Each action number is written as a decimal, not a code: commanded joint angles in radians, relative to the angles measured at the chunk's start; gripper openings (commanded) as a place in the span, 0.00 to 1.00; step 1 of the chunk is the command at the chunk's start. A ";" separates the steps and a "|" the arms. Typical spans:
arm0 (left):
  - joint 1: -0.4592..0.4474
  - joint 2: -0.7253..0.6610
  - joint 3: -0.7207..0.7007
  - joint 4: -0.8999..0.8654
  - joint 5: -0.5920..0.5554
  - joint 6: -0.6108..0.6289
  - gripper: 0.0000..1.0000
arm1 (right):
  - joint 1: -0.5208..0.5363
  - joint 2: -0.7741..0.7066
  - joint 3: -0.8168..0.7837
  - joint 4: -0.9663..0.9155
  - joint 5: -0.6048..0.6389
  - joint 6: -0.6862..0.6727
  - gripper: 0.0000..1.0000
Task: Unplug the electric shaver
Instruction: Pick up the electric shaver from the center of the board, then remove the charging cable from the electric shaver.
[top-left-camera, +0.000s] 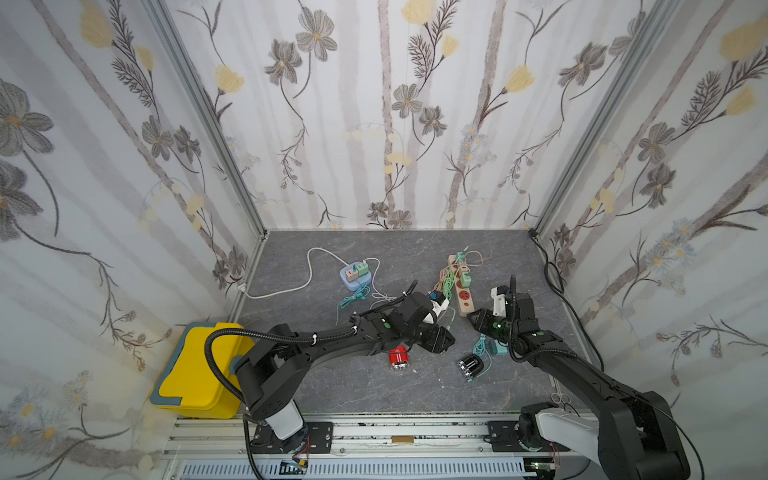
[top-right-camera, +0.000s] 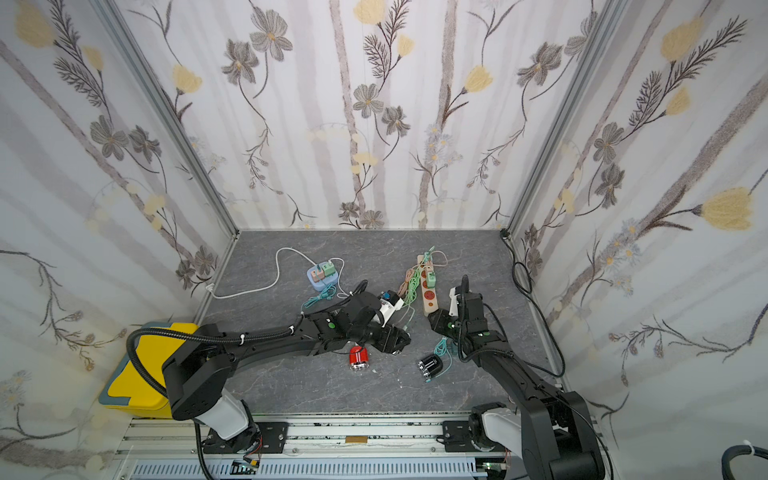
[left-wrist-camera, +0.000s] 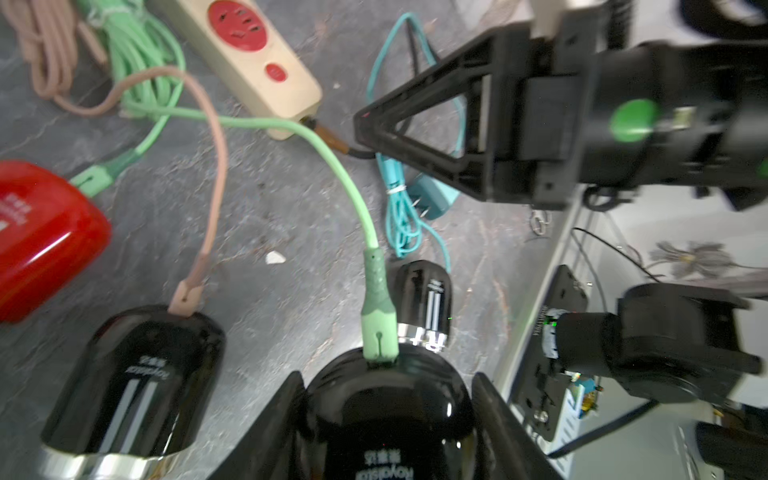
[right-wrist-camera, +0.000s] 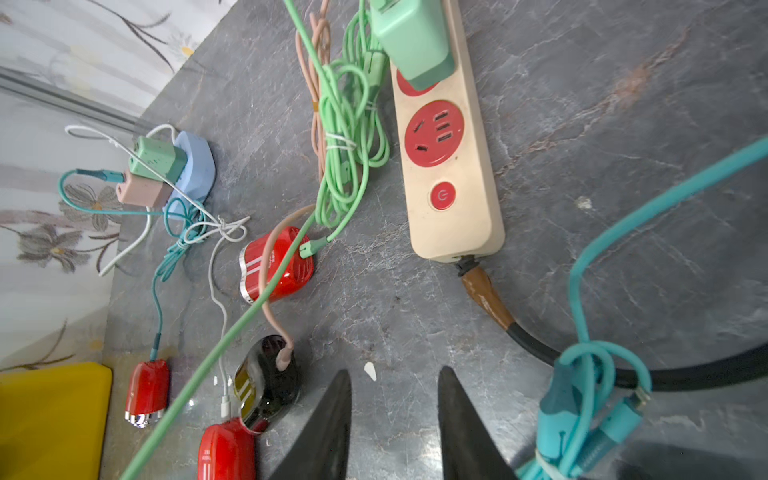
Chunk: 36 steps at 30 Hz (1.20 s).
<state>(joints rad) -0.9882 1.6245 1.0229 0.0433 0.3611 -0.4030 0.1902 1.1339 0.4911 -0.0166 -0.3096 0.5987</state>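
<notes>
Top views: left gripper (top-left-camera: 444, 344) sits low over mid table (top-left-camera: 374, 390), near the power strip (top-left-camera: 463, 291). Right gripper (top-left-camera: 471, 314) is just beside the strip's near end, prob. so one arm steadies the shaver while the other goes for the lead. Yellow box (top-left-camera: 195, 370) at the table edge has its lid down, contents not visible. Left wrist cam: jaws partway closed, pressed vs both sides of the black shaver (left-wrist-camera: 386, 419). Green plug (left-wrist-camera: 377, 320) is seated in its end, w/ green cable (left-wrist-camera: 332, 153) running off twd the strip, so not unplugged yet. Right wrist cam: fingers part-open, nothing btw them, bare table below. Teal cable bundle (right-wrist-camera: 582, 395) lies beside, not held.
</notes>
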 joint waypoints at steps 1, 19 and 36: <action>0.010 -0.043 -0.042 0.202 0.120 0.038 0.44 | -0.026 -0.029 -0.017 0.063 -0.086 0.055 0.35; 0.013 0.055 -0.125 0.330 -0.125 0.115 0.43 | -0.031 -0.116 -0.064 0.257 -0.417 0.144 0.32; 0.014 0.085 -0.138 0.372 -0.184 0.144 0.42 | 0.111 0.051 -0.006 0.266 -0.325 0.130 0.26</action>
<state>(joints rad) -0.9752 1.7195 0.8860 0.3691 0.1932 -0.2764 0.2977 1.1854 0.4854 0.2153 -0.6689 0.7246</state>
